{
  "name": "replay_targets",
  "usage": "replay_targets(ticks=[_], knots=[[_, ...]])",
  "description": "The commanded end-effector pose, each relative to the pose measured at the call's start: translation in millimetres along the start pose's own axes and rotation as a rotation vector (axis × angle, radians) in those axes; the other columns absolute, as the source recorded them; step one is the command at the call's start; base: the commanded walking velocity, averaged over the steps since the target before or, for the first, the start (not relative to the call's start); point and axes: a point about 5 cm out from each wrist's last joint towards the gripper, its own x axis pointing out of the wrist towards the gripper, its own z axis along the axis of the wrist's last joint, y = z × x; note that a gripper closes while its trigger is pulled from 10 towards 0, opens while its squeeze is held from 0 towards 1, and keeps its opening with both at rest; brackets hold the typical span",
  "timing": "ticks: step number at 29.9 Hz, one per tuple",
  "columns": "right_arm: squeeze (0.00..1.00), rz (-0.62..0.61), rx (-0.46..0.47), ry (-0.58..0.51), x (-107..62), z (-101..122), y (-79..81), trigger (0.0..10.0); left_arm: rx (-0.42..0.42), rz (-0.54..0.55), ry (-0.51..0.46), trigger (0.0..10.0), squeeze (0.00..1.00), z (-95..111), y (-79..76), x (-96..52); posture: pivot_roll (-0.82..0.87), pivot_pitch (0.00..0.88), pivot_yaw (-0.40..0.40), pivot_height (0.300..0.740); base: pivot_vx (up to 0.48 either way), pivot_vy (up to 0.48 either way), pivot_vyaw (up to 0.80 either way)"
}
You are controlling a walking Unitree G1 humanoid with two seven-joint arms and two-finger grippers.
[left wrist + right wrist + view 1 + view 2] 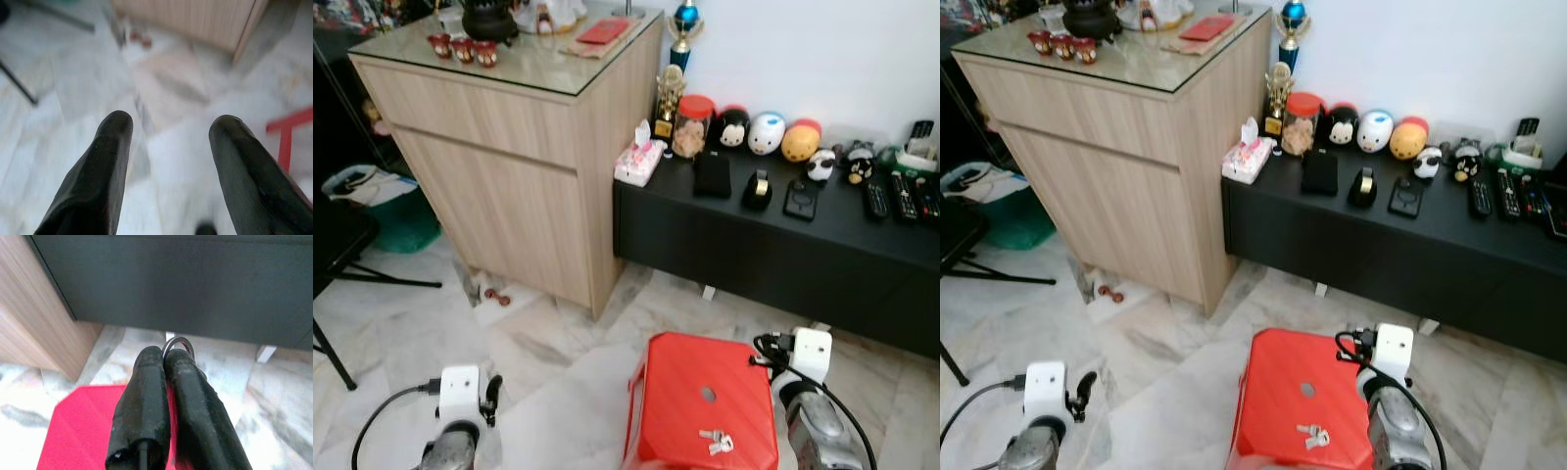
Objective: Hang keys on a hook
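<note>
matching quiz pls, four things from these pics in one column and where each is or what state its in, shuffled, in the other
Things:
1. keys
2. tissue box
3. red cups
4. right hand

Places or states:
a. on the glass top of the wooden cabinet
b. fingers shut, with a metal ring poking out at the tips
c. lying on the red stool
d. at the left end of the black low cabinet

Pairs: 1-c, 2-d, 3-a, 4-b

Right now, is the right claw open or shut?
Shut. The right claw has both fingers pressed together, with a metal ring pinched at their tips.
</note>
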Motion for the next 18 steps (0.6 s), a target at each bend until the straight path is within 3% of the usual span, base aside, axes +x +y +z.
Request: replay_targets(ticks=[1, 7, 18], knots=[[0.00, 0.000, -0.006, -0.018, 2.7, 5, 0.0, 10.0, -0.003, 0.002, 0.093, 10.0, 0.00, -19, -1.6, -6.0, 0.00, 0.000, -0.055, 0.740, 0.000, 0.000, 0.00], [0.00, -0.013, -0.009, -0.035, 2.6, 6, -3.7, 10.0, 0.019, -0.007, 0.214, 10.0, 0.00, -49, -5.4, -20.4, -0.01, 0.000, -0.053, 0.740, 0.000, 0.000, 0.00], [0.00, -0.038, 0.001, -0.071, 0.5, 8, -7.8, 10.0, 0.004, 0.018, 0.291, 10.0, 0.00, -66, -0.9, -30.4, -0.03, 0.000, -0.057, 0.740, 0.000, 0.000, 0.00]])
